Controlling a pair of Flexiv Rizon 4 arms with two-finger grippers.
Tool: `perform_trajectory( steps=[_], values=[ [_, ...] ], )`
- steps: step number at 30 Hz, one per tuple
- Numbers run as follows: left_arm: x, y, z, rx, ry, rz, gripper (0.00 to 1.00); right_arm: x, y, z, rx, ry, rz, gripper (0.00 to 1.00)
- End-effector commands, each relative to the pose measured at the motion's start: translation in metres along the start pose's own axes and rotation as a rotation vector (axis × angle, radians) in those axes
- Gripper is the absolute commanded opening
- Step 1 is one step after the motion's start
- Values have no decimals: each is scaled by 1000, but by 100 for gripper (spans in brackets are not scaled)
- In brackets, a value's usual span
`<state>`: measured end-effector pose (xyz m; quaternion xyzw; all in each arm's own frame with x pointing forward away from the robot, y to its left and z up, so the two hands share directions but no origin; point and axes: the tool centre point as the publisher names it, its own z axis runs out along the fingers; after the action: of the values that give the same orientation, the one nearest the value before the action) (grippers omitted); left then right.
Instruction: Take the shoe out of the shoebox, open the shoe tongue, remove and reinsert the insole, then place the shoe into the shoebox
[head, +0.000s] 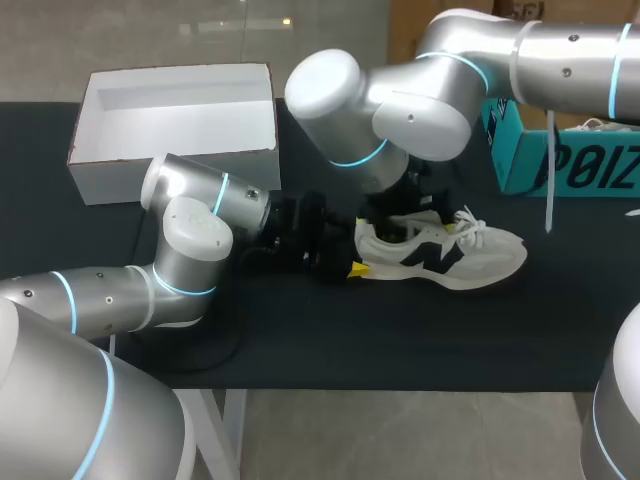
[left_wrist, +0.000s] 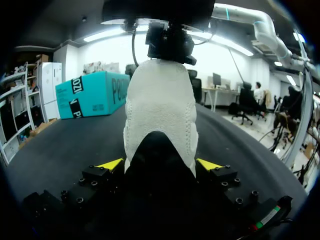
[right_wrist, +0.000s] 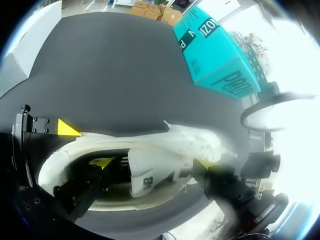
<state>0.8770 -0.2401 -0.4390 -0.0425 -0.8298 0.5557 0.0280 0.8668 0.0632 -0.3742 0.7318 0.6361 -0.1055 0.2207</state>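
The black surface (head: 300, 340) carries the white shoebox (head: 170, 172) at its far left corner, open-topped and with no shoe in it, and a teal box (head: 560, 160) off to the right. The shoe (head: 450, 255) lies well apart from the shoebox, out in the middle, upright on its sole. Its long axis runs across the surface, heel toward the left arm and toe toward the right. From where I stand the left pincer (left_wrist: 159, 164) is clamped on the heel, a yellow tip pressed to each side. The right pincer (right_wrist: 152, 164) is down at the shoe's mouth by the tongue; it is fully open and grips nothing. I'd judge the tongue-and-insole work is in hand, with the right arm nearer the opening and the left one steadying.
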Motion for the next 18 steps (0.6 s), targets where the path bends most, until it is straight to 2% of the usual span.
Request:
perform_trajectory(
  steps=[1,6,7,8,9,10,11,18],
  values=[
    [-1,1,3,-5,3,-1,0,-11,1,7,-3,-1,13,100],
    [-1,1,3,-5,3,-1,0,-24,1,11,-2,-9,43,100],
    [-1,1,3,-5,3,-1,0,-26,1,11,0,-7,53,80],
    [-1,1,3,-5,3,-1,0,-28,2,11,1,-4,60,45],
    [-1,1,3,-5,3,-1,0,-30,2,12,1,-5,62,23],
    [-1,1,3,-5,3,-1,0,-32,3,12,1,-3,67,7],
    [-1,1,3,-5,3,-1,0,-32,3,12,1,-3,69,0],
    [-1,1,3,-5,3,-1,0,-41,6,13,5,5,92,0]
  ],
)
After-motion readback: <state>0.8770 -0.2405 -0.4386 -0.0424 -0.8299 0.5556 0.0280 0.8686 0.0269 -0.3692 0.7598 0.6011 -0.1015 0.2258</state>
